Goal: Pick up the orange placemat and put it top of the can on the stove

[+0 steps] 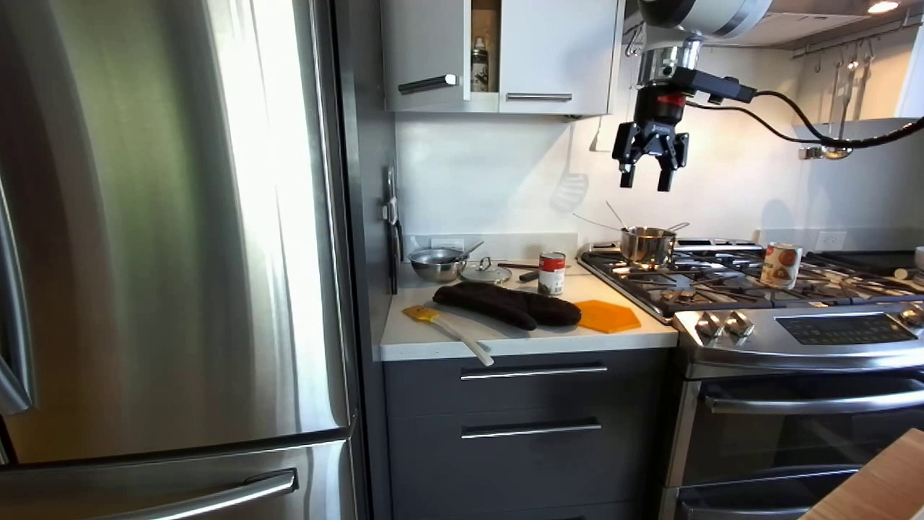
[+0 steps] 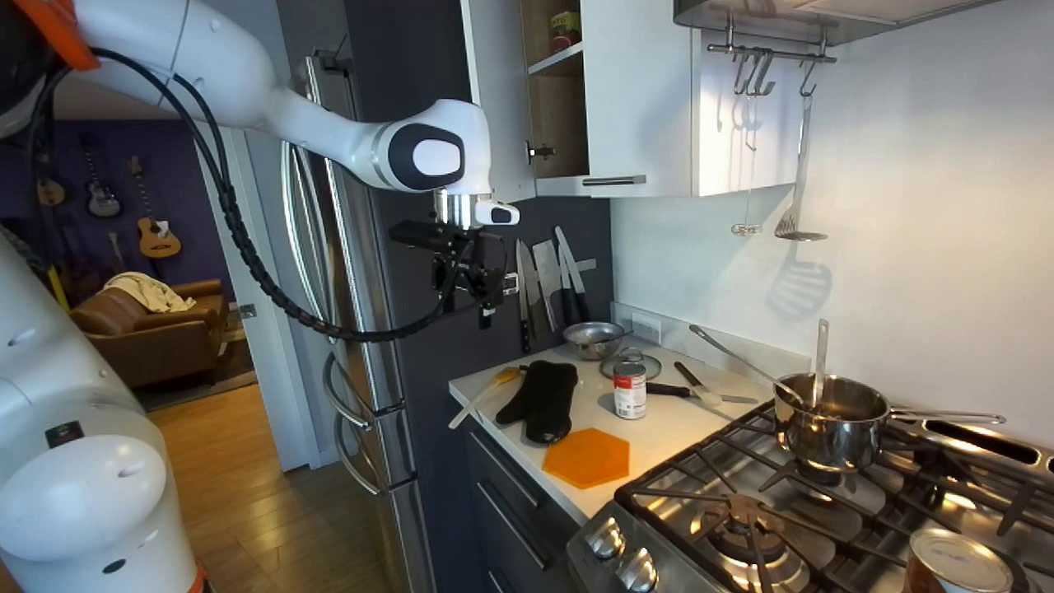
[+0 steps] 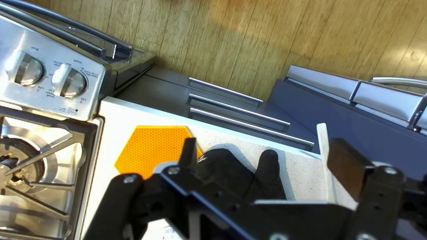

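In an exterior view, the gripper (image 1: 646, 180) hangs from the robot arm (image 1: 707, 16) with its fingers pointing down, well above the work surfaces; the two fingers stand spread apart. The orange placemat (image 1: 613, 316) lies flat on the white countertop (image 1: 404, 336), just beside the stove (image 1: 736, 355). The can (image 1: 782, 266), with a printed label, stands upright on the burner grates, apart from a steel pot (image 1: 647, 247) farther back.

In an exterior view, the rounded end of a dark oven mitt (image 2: 550, 395) lies right against the placemat; whether it overlaps cannot be told. A red-and-white tin (image 2: 630, 391) stands upright near both. Knives (image 2: 546, 276) line a dark panel beyond the gripper, whose finger spacing is hard to read against the dark background. The can is cut off by the lower edge of the frame.

In the wrist view, the fingers (image 3: 347, 170) are wide apart, with part of the mitt and countertop seen between them. The placemat, hexagonal and finely patterned, is partly hidden by the gripper. Control knobs (image 3: 69, 81) mark the stove's front; drawer handles (image 3: 250, 126) run below the countertop's edge.
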Action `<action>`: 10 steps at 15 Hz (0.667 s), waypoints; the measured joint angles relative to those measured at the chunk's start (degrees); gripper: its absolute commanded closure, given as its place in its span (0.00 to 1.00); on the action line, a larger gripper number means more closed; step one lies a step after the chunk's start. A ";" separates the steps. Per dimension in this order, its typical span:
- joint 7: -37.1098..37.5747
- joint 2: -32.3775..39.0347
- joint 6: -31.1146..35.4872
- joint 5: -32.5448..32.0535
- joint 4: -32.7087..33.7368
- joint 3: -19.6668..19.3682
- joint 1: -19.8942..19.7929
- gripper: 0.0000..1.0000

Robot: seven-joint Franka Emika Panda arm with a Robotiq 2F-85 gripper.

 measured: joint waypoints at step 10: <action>-0.71 15.48 9.77 0.84 7.91 -1.30 -1.40 0.00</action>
